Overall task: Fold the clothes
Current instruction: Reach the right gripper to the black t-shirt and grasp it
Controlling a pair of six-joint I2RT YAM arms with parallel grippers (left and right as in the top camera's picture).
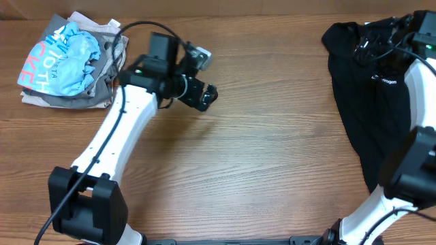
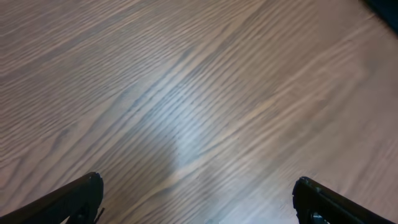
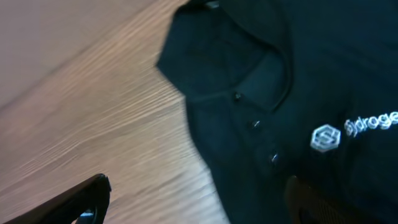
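A black shirt (image 1: 368,102) with a small white chest logo lies spread at the table's right side. In the right wrist view it shows a collar, buttons and the logo (image 3: 292,99). My right gripper (image 3: 199,202) is open above the shirt's edge, holding nothing; in the overhead view it is at the far right top (image 1: 381,34). A pile of light blue and grey clothes (image 1: 71,61) with pink lettering sits at the far left. My left gripper (image 1: 208,95) is open and empty over bare wood (image 2: 199,199), right of that pile.
The wooden table (image 1: 259,150) runs between the pile and the black shirt. The left arm's cable loops over the pile's right edge. The arm bases stand at the front edge.
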